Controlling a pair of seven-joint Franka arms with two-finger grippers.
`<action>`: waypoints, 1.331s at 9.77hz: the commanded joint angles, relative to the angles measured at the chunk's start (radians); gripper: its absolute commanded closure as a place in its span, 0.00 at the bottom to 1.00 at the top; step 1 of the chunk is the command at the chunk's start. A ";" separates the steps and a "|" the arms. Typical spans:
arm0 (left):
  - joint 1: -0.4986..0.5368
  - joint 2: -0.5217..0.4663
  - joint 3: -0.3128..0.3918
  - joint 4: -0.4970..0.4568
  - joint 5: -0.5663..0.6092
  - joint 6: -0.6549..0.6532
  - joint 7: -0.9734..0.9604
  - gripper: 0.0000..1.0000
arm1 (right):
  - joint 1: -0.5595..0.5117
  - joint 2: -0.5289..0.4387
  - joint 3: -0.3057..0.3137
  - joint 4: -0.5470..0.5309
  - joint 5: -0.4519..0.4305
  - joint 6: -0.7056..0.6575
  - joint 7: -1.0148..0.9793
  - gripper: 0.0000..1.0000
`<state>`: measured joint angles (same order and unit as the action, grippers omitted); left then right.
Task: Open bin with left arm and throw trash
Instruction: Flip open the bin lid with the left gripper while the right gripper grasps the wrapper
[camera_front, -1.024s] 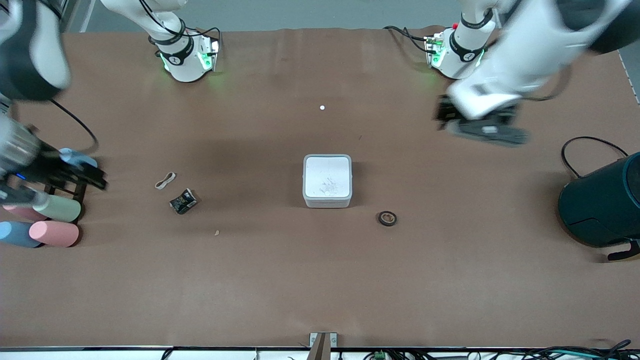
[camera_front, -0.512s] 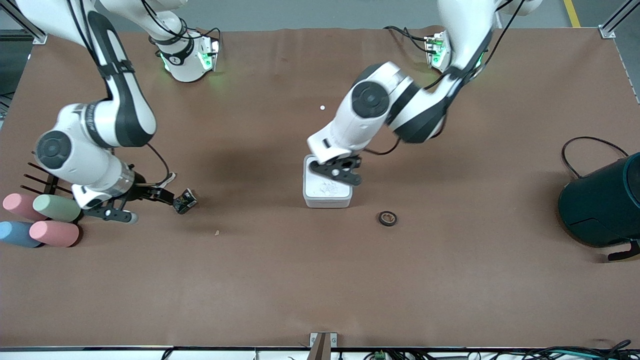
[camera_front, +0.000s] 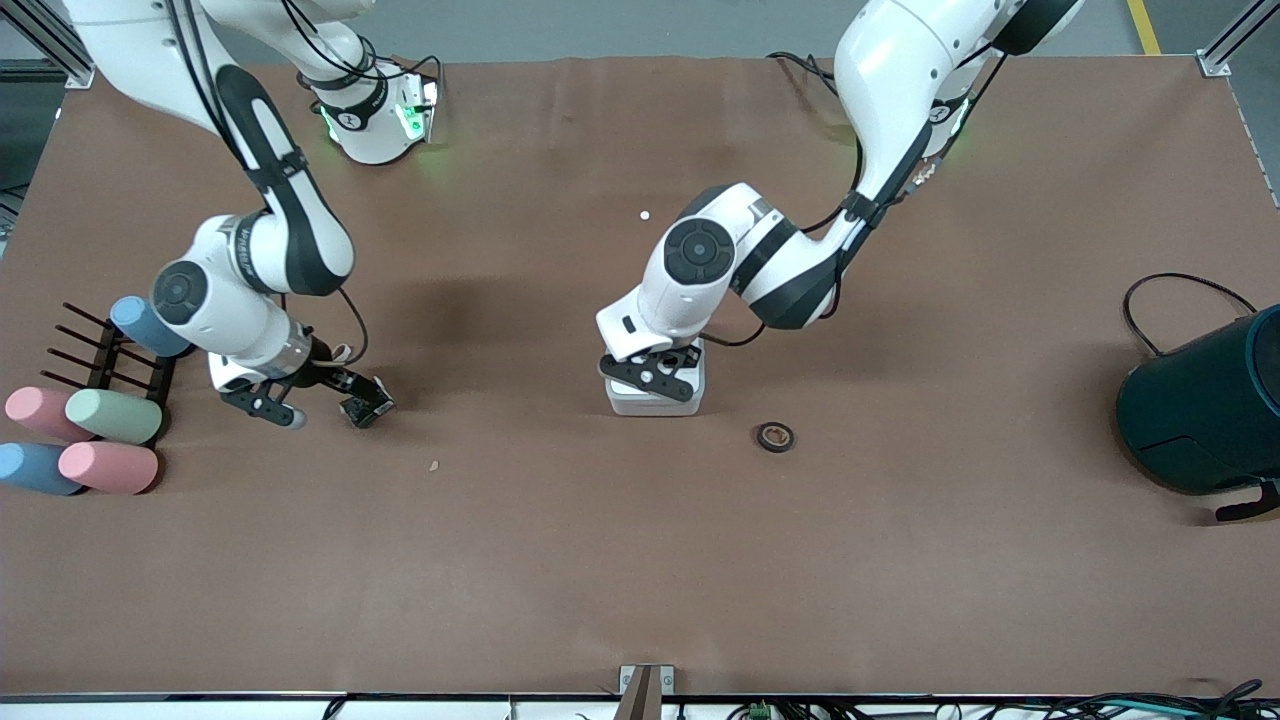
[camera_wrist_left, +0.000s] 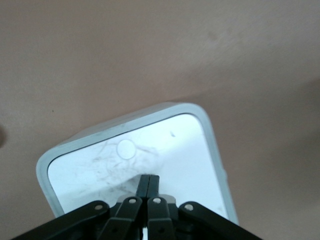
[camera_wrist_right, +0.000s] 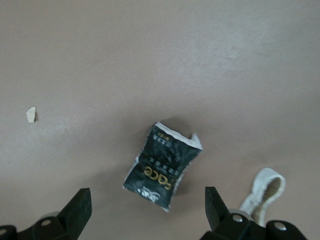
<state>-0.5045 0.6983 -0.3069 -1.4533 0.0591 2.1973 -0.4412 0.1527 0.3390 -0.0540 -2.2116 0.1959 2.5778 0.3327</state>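
Fingers on the left gripper (camera_wrist_left: 149, 181) are pinched together with nothing between them, tips right on the white lid of the bin (camera_front: 655, 400) mid-counter, so the lid's not open yet. Right gripper (camera_wrist_right: 147, 207) has its fingers spread wide, holding nothing, hovering over the black snack wrapper (camera_wrist_right: 162, 167), with the whitish strip (camera_wrist_right: 265, 187) just beside it. The tape ring (camera_front: 774, 436) lies near the bin (toward the left arm's end). My guess: barely started, all three scraps are still out on the counter (camera_front: 640, 560).

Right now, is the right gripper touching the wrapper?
Apart. The right wrist view shows the wrapper lying on the table between the right gripper's open fingers, gaps either side.
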 joint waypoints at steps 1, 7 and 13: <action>0.000 0.016 0.002 -0.030 0.022 -0.007 -0.022 1.00 | 0.018 0.060 -0.001 -0.002 0.023 0.062 0.025 0.00; 0.176 -0.147 0.023 -0.018 0.077 -0.267 0.085 0.99 | -0.008 0.135 -0.004 0.061 0.025 0.142 0.023 0.28; 0.265 -0.036 0.028 -0.215 0.219 0.063 0.210 0.00 | 0.077 0.117 -0.004 0.073 0.020 0.133 0.012 1.00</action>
<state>-0.2579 0.6872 -0.2819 -1.6058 0.2565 2.1856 -0.2322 0.1937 0.4776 -0.0577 -2.1453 0.2018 2.7115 0.3449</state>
